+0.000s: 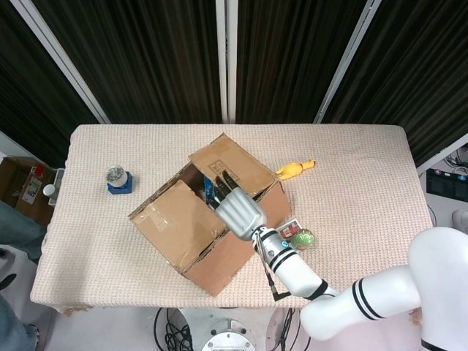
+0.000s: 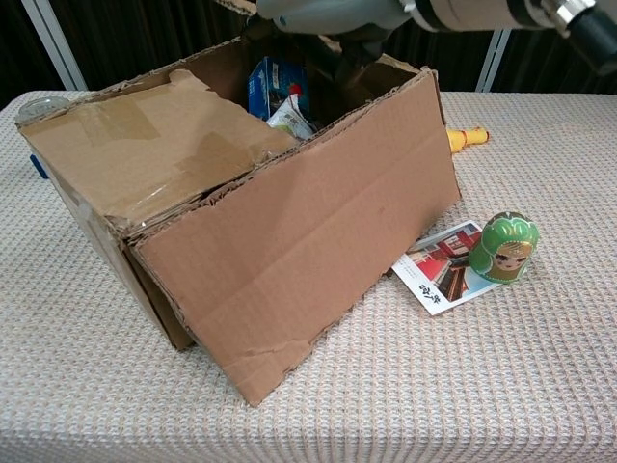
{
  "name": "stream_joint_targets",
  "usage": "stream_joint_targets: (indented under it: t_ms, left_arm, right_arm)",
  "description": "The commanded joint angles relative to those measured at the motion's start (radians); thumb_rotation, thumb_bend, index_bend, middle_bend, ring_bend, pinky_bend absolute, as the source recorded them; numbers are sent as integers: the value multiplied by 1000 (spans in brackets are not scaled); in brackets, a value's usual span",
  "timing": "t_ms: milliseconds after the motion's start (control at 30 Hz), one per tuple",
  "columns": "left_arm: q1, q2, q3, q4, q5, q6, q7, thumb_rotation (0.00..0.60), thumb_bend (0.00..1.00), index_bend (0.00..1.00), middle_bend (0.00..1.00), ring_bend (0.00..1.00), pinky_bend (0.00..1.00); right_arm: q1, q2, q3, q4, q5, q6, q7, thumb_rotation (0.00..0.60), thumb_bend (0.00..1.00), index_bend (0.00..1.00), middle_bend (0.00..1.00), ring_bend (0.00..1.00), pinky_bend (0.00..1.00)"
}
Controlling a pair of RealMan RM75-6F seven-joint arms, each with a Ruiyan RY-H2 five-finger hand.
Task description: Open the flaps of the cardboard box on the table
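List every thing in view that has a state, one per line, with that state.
cardboard box: partly open, near flap folded down outside, left flap lying flat over the top, far flap raised
right hand: over the box opening, fingers at the far flap, grip hidden
left hand: not in view
green doll: upright, on the card's edge
card: flat, partly under the box
yellow toy: lying down
snow globe: upright
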Motion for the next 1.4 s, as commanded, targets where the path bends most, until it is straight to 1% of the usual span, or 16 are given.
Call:
stream_joint_targets:
  t_ms: [33, 267, 367, 400, 533, 733, 900, 1133, 1200, 1300, 1333, 1400]
  left_arm:
    - [-2, -2, 0, -1, 0, -4, 3, 599, 96, 88, 129, 91, 210]
    - [-5, -4, 2, -6, 2, -8, 13, 597, 97, 88, 129, 91, 210]
    - [-7, -5, 2, -8, 3, -10, 17, 596, 97, 88, 129, 91, 210]
    - [-7, -6, 2, -9, 3, -11, 18, 596, 96, 88, 129, 91, 210]
    - [-9, -7, 3, -13, 3, -14, 26, 598, 96, 87, 128, 91, 210]
    - [-9, -2, 4, -25, 0, -15, 41, 597, 96, 88, 128, 91, 210]
    - [-10, 0, 3, -31, -2, -15, 48, 597, 97, 88, 129, 91, 210]
    - [-14, -3, 0, -35, 6, -11, 55, 596, 96, 88, 129, 91, 210]
    - [-18, -2, 1, -38, 17, -10, 55, 597, 96, 88, 129, 91, 210]
    - [-31, 1, -3, -45, 43, -9, 53, 598, 97, 88, 129, 91, 211]
    - [-41, 5, -6, -52, 59, -10, 49, 599, 105, 88, 129, 91, 211]
    - [-64, 16, -15, -68, 92, -15, 35, 600, 151, 90, 130, 91, 211]
  right_arm:
    - [-9, 39, 13, -33, -18, 32, -10, 600, 929, 143, 182, 0, 0]
    - [-37, 132, 33, -67, -21, 64, -1, 600, 929, 135, 182, 0, 0]
    - [-54, 173, 39, -60, -11, 57, 15, 600, 925, 108, 181, 0, 0]
    - [-60, 184, 40, -55, -8, 51, 23, 600, 923, 80, 181, 0, 0]
    - [-85, 219, 38, -15, 14, 15, 54, 600, 920, 0, 181, 0, 0]
    - [-130, 245, 37, 83, 43, -55, 123, 600, 917, 0, 172, 0, 0]
    - [-159, 260, 44, 144, 52, -98, 171, 600, 911, 0, 158, 0, 0]
    - [-212, 306, 65, 163, -16, -126, 261, 600, 896, 0, 102, 0, 0]
    - [-231, 330, 69, 153, -33, -131, 286, 600, 887, 0, 90, 0, 0]
    - [-269, 371, 73, 125, -74, -123, 331, 600, 841, 0, 57, 0, 0]
    - [-291, 391, 74, 108, -96, -114, 356, 600, 828, 0, 46, 0, 0]
    - [-329, 427, 76, 79, -140, -101, 403, 600, 801, 0, 17, 0, 0]
